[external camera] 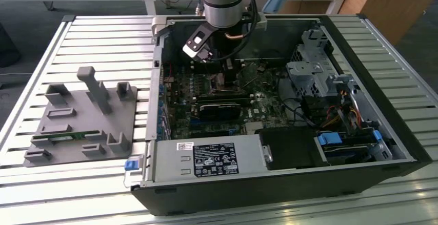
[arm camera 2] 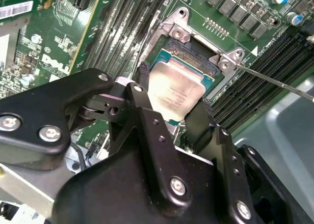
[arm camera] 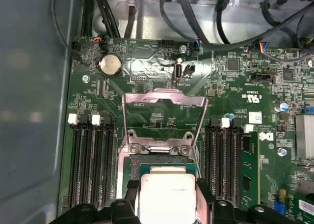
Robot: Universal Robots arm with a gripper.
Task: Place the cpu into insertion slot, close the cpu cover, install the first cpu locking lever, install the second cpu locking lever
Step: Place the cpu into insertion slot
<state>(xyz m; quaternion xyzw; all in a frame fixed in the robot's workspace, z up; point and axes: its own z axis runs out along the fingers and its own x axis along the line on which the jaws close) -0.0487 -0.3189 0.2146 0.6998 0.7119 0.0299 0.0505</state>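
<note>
The pincer (arm camera 2: 171,94), opened only to its width, clamps the cpu (arm camera 2: 179,84) by two opposite edges, flat and directly over the insertion slot (arm camera 2: 186,48); the cpu cover (arm camera: 164,97) stands swung open beyond that slot.

open computer case (external camera: 274,186) on the bench (external camera: 102,30), fixture plate (external camera: 82,127) beside it at the exterior view's left. inside, cpu (arm camera 2: 176,89) between the fingers of the claw (arm camera 2: 174,95), over the insertion slot (arm camera 2: 189,48); cpu cover (arm camera: 164,98) raised behind the slot, memory slots (arm camera: 91,165) flanking both.
</note>
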